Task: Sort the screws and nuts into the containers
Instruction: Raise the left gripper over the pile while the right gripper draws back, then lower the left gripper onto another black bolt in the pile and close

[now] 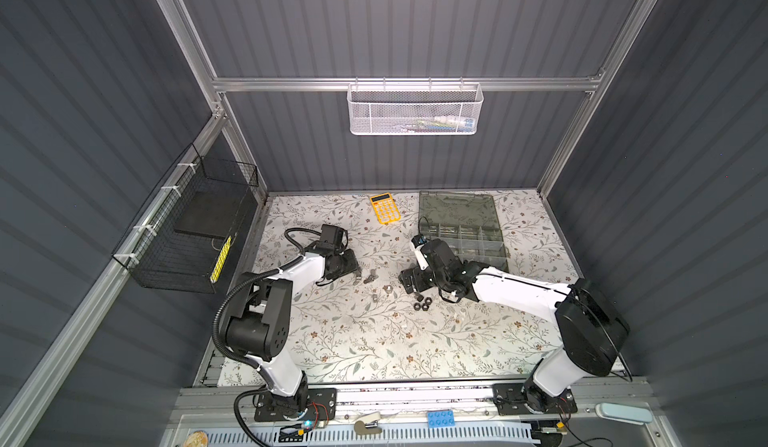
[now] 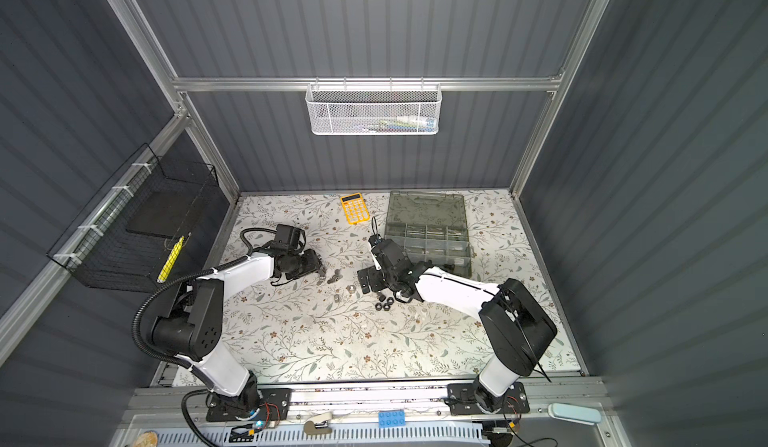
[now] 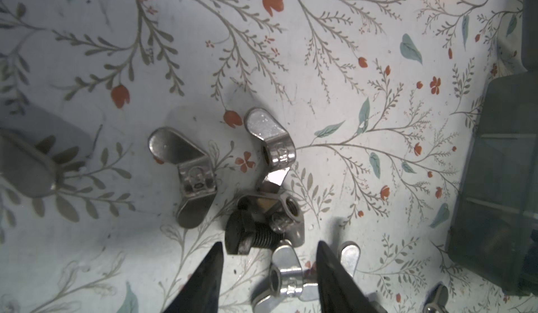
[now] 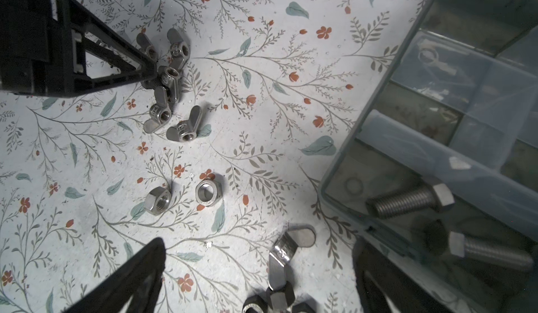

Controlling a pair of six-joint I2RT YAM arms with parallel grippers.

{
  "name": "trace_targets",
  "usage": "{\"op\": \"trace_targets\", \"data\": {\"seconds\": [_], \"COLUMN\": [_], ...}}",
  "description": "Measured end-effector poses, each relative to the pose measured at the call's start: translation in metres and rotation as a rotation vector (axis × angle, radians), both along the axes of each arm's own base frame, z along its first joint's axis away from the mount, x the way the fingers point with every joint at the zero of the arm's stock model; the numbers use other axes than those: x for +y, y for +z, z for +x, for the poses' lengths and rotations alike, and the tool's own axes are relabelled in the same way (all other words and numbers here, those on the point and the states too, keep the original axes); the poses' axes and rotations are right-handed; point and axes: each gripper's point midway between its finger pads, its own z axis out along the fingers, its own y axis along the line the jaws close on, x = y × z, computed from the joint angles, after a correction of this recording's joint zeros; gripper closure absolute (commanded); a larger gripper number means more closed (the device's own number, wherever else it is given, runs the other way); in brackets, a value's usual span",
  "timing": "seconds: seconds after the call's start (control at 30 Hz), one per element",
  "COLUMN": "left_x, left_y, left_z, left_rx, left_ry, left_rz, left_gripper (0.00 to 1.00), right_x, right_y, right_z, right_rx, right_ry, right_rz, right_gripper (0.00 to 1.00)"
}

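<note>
My left gripper (image 3: 268, 243) stands low over a cluster of silver winged nuts (image 3: 186, 174) and a black screw (image 3: 250, 238). Its jaws are half closed around one winged nut (image 3: 286, 279), with a gap still showing on one side. In both top views it (image 1: 358, 276) (image 2: 322, 276) meets that cluster (image 1: 371, 276). My right gripper (image 4: 259, 241) (image 1: 404, 285) hangs wide open over another winged nut (image 4: 288, 247) and black nuts (image 4: 273, 300) (image 1: 420, 302). Two silver hex nuts (image 4: 207, 192) (image 1: 387, 288) lie between the arms. The containers (image 1: 461, 233) (image 4: 407, 139) hold silver screws (image 4: 407, 201).
A yellow calculator (image 1: 385, 208) lies at the back, left of the organizer's open lid (image 1: 457, 206). A white mesh basket (image 1: 415, 112) hangs on the back wall and a black wire basket (image 1: 187, 233) on the left wall. The two arms are close together mid-table.
</note>
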Motion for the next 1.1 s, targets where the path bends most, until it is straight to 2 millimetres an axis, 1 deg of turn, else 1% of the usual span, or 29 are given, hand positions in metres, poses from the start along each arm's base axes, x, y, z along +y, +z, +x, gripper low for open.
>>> {"op": "trace_targets", "data": {"seconds": [0.17, 0.27, 0.57, 0.63, 0.77, 0.87, 1.1], "left_x": [0.002, 0.005, 0.012, 0.013, 0.012, 0.012, 0.012], "left_y": [-0.009, -0.012, -0.015, -0.014, -0.011, -0.010, -0.013], "left_z": [0.008, 0.008, 0.005, 0.006, 0.011, 0.014, 0.012], "left_rx": [0.010, 0.015, 0.023, 0.019, 0.012, 0.010, 0.021], "left_ry": [0.005, 0.007, 0.002, 0.000, -0.004, -0.006, -0.009], "left_rz": [0.031, 0.048, 0.097, 0.107, 0.109, 0.112, 0.116], "left_gripper": [0.57, 0.59, 0.68, 0.69, 0.74, 0.76, 0.75], "right_x": [0.001, 0.002, 0.005, 0.006, 0.006, 0.006, 0.006], "right_y": [0.003, 0.004, 0.004, 0.004, 0.004, 0.005, 0.005], "right_z": [0.000, 0.001, -0.001, -0.002, -0.002, -0.002, -0.002], "right_rx": [-0.008, -0.010, 0.002, 0.005, 0.010, 0.010, 0.010], "right_ry": [0.000, 0.002, 0.010, 0.011, 0.008, 0.006, 0.006], "right_rz": [0.012, 0.019, 0.033, 0.039, 0.046, 0.048, 0.049], "right_gripper": [0.01, 0.01, 0.01, 0.01, 0.01, 0.01, 0.01]}}
